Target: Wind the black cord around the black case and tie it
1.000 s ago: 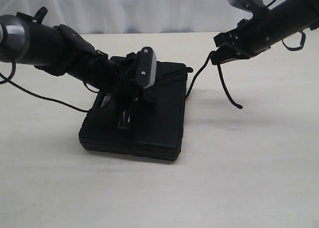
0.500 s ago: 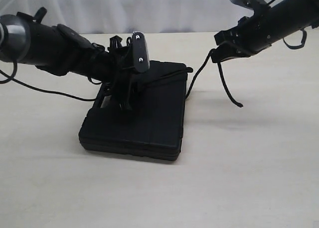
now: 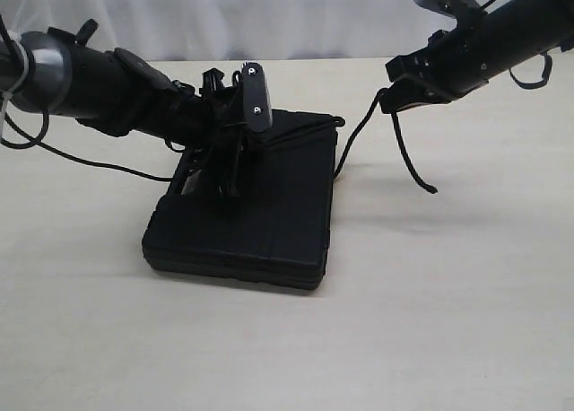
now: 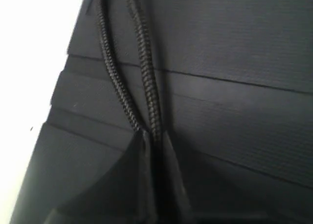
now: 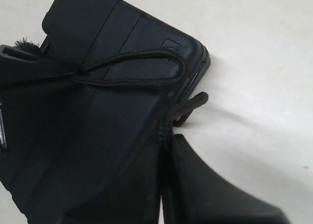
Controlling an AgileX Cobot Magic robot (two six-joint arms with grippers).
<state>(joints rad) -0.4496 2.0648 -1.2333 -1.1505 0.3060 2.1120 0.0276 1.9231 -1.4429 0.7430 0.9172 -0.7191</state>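
The black case [image 3: 269,222] lies flat on the table, ribbed lid up. The black cord [image 3: 359,137] runs from the case's far right corner up to my right gripper [image 3: 392,101], which hangs above the table to the right and is shut on it; a loose end [image 3: 413,164] dangles below. Across the lid lie two strands of the cord [image 4: 142,67], ending between the fingers of my left gripper [image 4: 152,136], shut on them low over the lid [image 4: 234,87]. In the right wrist view the cord [image 5: 146,67] loops back at the case's edge toward my left gripper.
The pale wooden table [image 3: 448,303] spreads all round the case. A white curtain [image 3: 269,16] hangs behind. The left arm's own black wiring [image 3: 81,164] trails over the table at the left.
My left gripper has drawn back toward the case's far left and turned, and has just shut on the cord strands. The right arm has stayed still.
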